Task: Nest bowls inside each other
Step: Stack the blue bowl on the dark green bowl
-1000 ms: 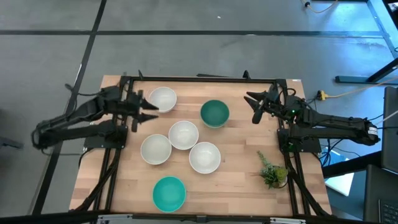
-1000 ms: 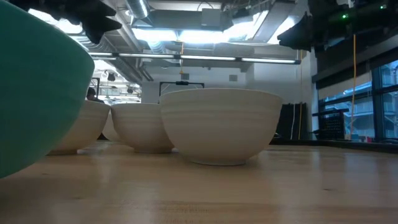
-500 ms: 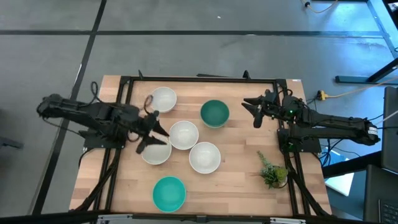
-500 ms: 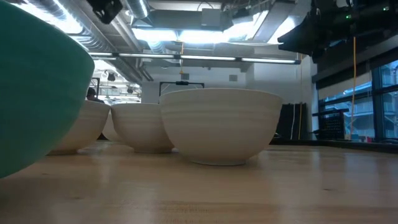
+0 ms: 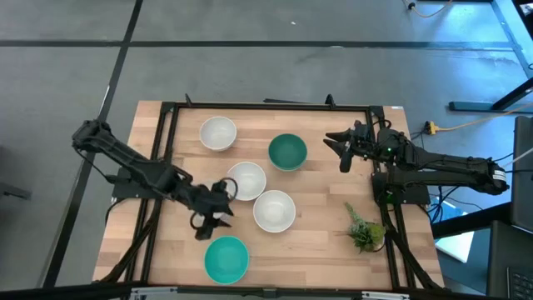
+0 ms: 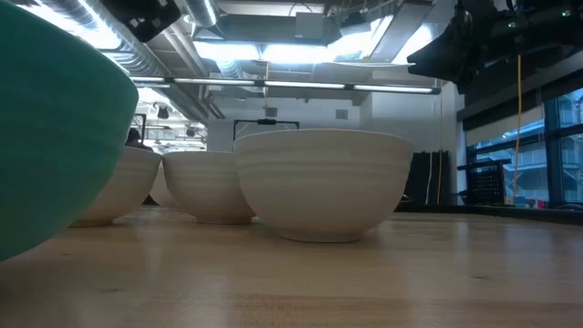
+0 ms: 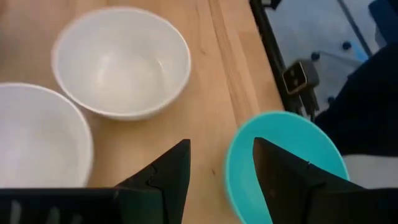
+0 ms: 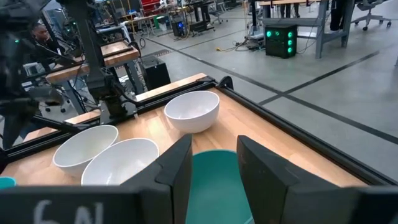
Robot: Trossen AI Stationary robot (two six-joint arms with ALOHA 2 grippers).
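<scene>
Over the bench [image 5: 316, 242]: left hand [image 5: 212, 218] hangs between the white cluster and the turquoise bowl [image 5: 226, 257], fingers spread, gripping nothing.
Right hand [image 5: 341, 148]: up by the far right edge, beside the dark teal bowl [image 5: 287, 151], fingers parted and empty.
White bowls: one alone at the far side [image 5: 217, 132]; three more [image 5: 246, 180] [image 5: 274, 210] side by side mid-bench, unnested.
Plant sprig [image 5: 365, 228]: near the right edge.

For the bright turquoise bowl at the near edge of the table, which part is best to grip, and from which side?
Probably the rim of the turquoise bowl, from above, one jaw inside and one outside. It sits upright and open, its smooth round wall offers nothing else to pinch, and it stands apart from the white bowls. The open left gripper hovers nearest.
</scene>
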